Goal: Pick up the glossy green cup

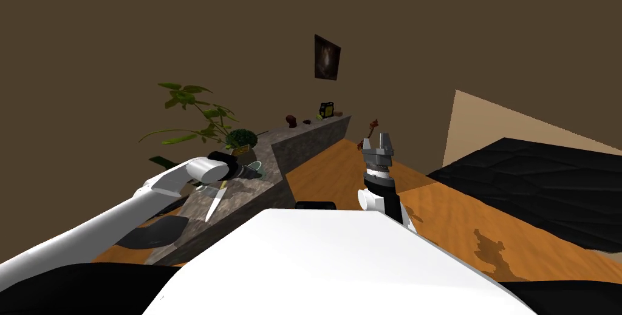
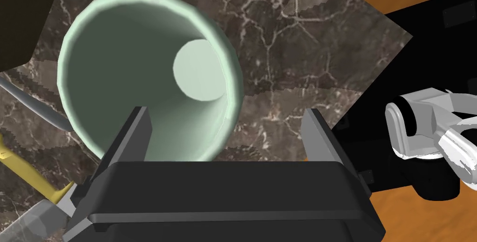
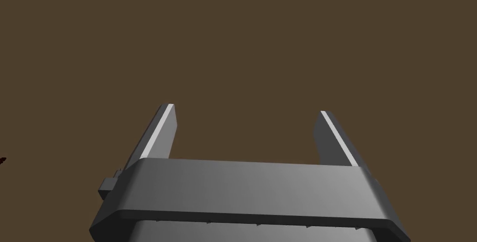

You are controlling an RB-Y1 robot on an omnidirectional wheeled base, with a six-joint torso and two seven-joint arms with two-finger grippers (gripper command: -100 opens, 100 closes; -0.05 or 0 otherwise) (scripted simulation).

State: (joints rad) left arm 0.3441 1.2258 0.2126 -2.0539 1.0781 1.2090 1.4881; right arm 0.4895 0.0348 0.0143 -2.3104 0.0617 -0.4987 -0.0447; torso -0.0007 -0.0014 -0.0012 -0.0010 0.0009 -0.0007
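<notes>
- Left wrist view: pale green cup point(image 2: 116, 66) on the dark marble counter point(image 2: 289, 43), mouth facing the left gripper point(image 2: 226, 112).
- Its fingers stand apart, one across the cup's mouth, one outside.
- Right gripper point(image 3: 247, 109): fingers apart too.

A home: a marbled counter point(image 1: 304, 141) carries a potted plant point(image 1: 242, 139) and small ornaments point(image 1: 327, 110), with a framed picture point(image 1: 327, 57) above it and a wooden floor point(image 1: 340, 169) beside it.
</notes>
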